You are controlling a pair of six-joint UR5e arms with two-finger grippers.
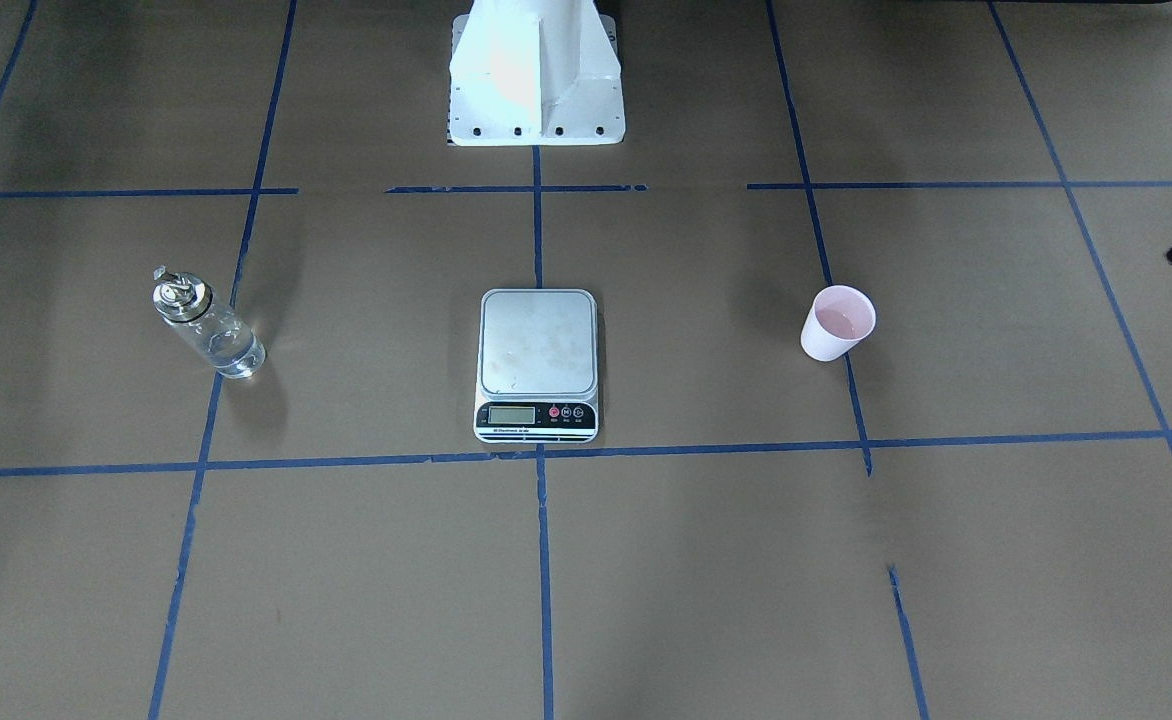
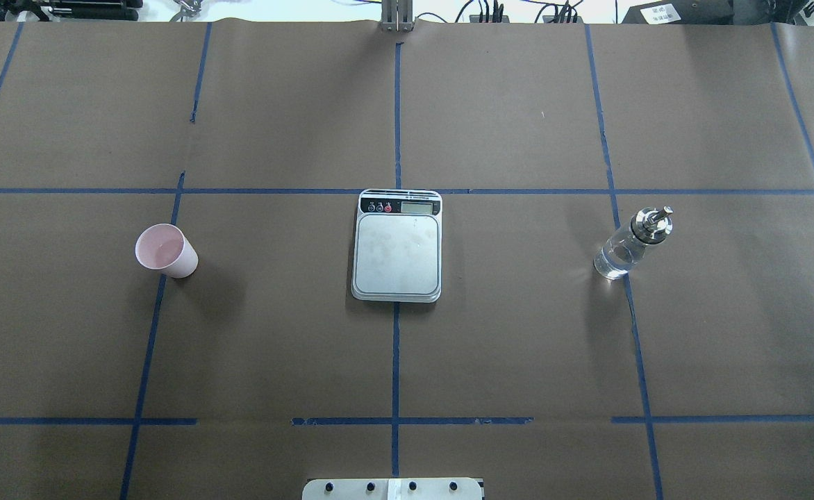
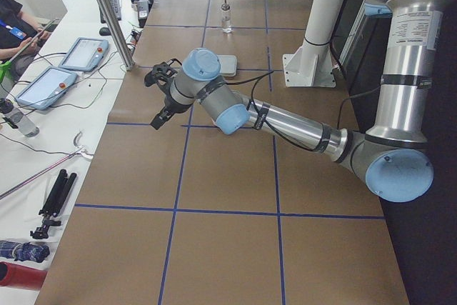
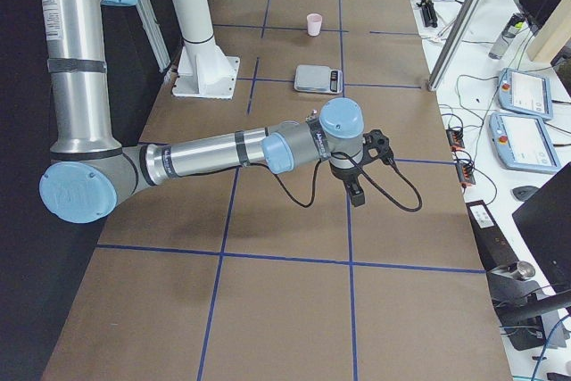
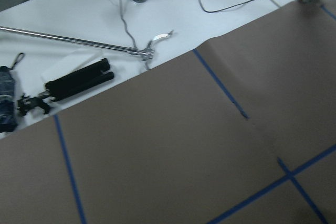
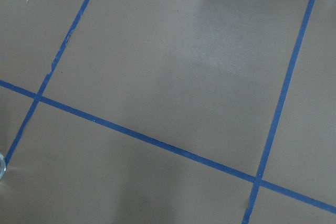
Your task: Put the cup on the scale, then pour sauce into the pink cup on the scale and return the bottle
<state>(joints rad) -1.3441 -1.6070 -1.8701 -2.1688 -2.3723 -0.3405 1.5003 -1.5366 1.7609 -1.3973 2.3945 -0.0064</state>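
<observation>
Three task items stand well apart in a row across the brown-papered table (image 2: 275,333), which is marked with a blue tape grid.

1. Scale (image 2: 397,246): centred on the middle tape line, steel platform bare, display strip on the side away from the robot base (image 1: 536,70).
2. Cup (image 2: 166,251): pale pink, upright, on the robot's left side, standing on a tape line and clear of the scale.
3. Bottle (image 2: 633,243): clear glass with a silver spout cap, upright, on the robot's right side, also on a tape line. Sauce (image 2: 612,264): colourless, fills the lower part of the glass.
4. Left gripper (image 3: 158,101): above bare paper at the table's left end, far from the cup, holding nothing; finger spread cannot be told from this side view.
5. Right gripper (image 4: 357,186): above bare paper at the table's right end, away from the bottle, holding nothing; finger spread likewise cannot be told.
</observation>
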